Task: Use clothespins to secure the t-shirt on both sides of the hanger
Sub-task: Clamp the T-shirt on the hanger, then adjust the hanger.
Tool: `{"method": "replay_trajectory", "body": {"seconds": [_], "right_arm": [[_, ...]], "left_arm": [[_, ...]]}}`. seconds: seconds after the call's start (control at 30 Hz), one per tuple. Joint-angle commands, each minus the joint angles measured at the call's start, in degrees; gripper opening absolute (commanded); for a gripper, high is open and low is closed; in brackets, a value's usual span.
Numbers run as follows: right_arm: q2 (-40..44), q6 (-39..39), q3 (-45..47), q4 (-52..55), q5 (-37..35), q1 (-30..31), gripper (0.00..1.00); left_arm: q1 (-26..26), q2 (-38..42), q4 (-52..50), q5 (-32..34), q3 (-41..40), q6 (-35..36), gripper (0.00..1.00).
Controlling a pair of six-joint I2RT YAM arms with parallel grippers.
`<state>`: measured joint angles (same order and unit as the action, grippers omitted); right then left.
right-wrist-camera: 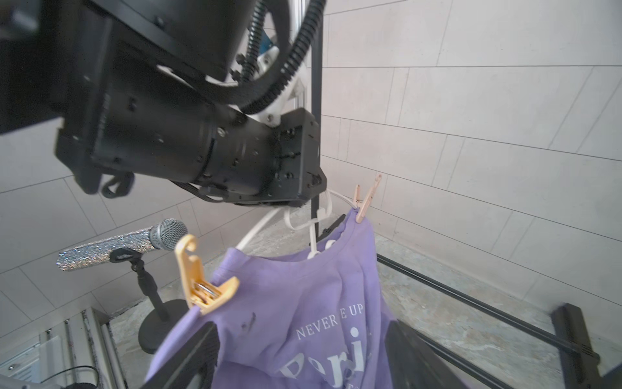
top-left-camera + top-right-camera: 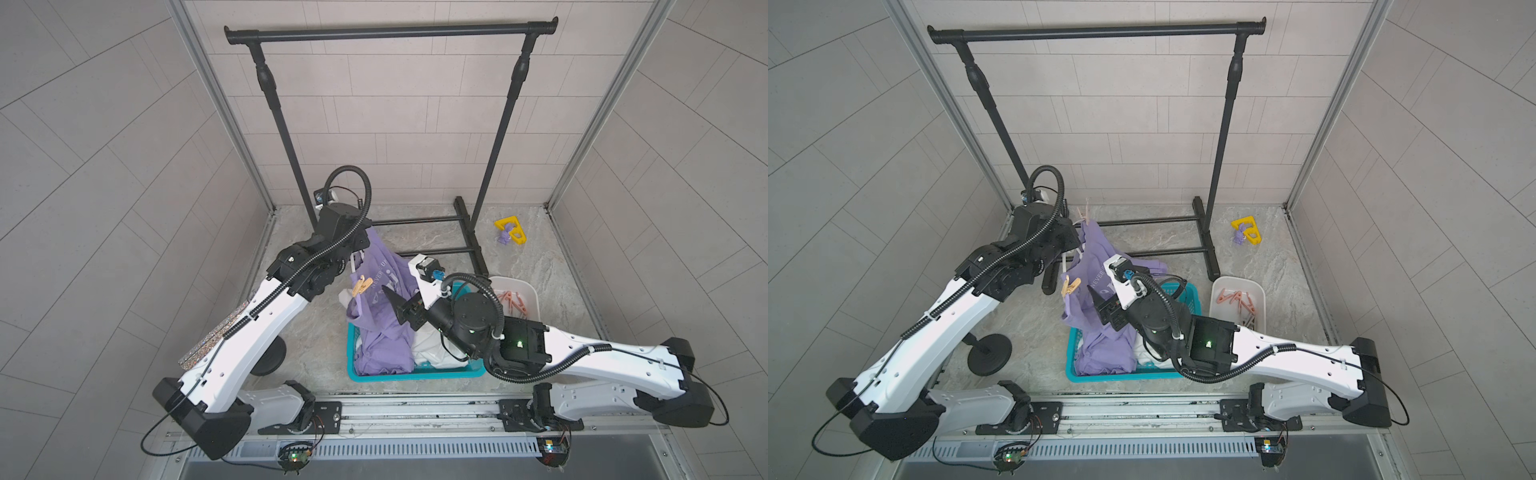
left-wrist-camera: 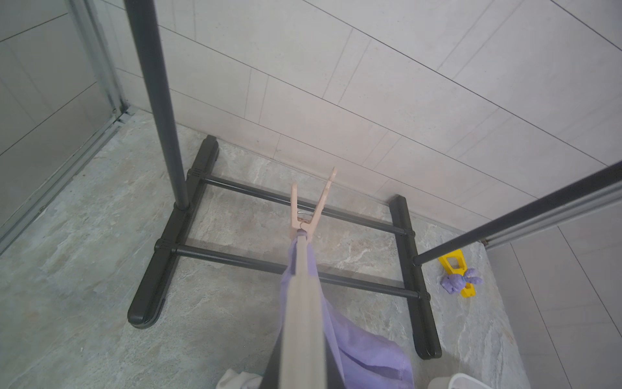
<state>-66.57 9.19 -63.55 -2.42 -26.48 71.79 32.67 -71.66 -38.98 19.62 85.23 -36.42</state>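
Black rack, teal basket, microphone

Tee w/ tan clothespin — clipped, teal basket

A robot test cell dressed as a laundry corner; tile-patterned panel walls sit in aluminium posts; the left arm and right arm are bolted to a metal rail; a black garment rack, a teal basket of clothes and a tub of clothespins stand on the marble-look floor.

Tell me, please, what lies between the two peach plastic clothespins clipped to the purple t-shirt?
The right wrist view shows the purple t-shirt's collar and the white plastic hanger between the near clothespin and far clothespin.
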Motion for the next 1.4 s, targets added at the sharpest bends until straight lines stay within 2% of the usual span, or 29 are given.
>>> {"method": "replay_trajectory", "body": {"seconds": [0.0, 0.17, 0.3, 0.37, 0.47, 0.57, 0.67, 0.77, 0.87, 1.07, 1.23, 1.37], "right_arm": [[3.82, -0.25, 1.17, 5.54, 2.04, -3.63, 0.81], [8.19, -0.64, 2.70, 11.62, 10.97, -11.96, 0.84], [10.94, -3.22, 3.68, 15.85, 17.83, -18.24, 0.93], [11.86, -4.66, 3.54, 18.41, 21.22, -21.34, 0.94], [13.01, -7.17, 3.02, 21.93, 26.69, -25.89, 0.94], [13.48, -10.19, 2.22, 25.01, 31.73, -30.04, 0.95], [12.85, -11.93, 1.04, 27.86, 38.84, -35.45, 0.95], [12.00, -11.83, 0.20, 28.87, 47.15, -41.31, 0.95], [10.79, -11.83, -0.57, 28.87, 54.33, -45.85, 0.95], [5.93, -10.18, -3.97, 27.96, 67.18, -50.85, 0.94], [3.33, -3.18, -2.02, 17.90, 74.80, -54.17, 0.94], [1.26, -2.39, -2.35, 15.39, 77.50, -55.28, 0.93]], "left_arm": [[-0.06, 0.97, 4.97, -4.96, 1.07, 7.41, 0.00], [-0.12, -0.21, 6.52, -13.64, 2.71, 14.66, 0.00], [-0.49, -1.07, 6.39, -18.12, 4.44, 18.97, 0.00], [-1.17, -1.64, 5.98, -20.61, 5.47, 20.37, 0.00], [-4.12, -2.65, 6.95, -29.08, 6.00, 21.31, 0.00], [-8.04, -3.37, 9.89, -40.83, 5.60, 21.72, 0.00], [-11.15, -4.31, 11.22, -48.00, 6.51, 22.39, 0.00], [-12.44, -5.04, 11.11, -52.19, 7.93, 24.47, 0.00], [-12.62, -5.17, 9.27, -53.34, 9.06, 27.72, 0.00], [-13.27, -5.53, 5.03, -58.58, 9.91, 34.12, 0.00], [-14.20, -5.67, 3.15, -65.13, 9.87, 37.96, 0.00], [-15.16, -5.72, 2.32, -69.48, 9.77, 40.34, 0.00]]}}
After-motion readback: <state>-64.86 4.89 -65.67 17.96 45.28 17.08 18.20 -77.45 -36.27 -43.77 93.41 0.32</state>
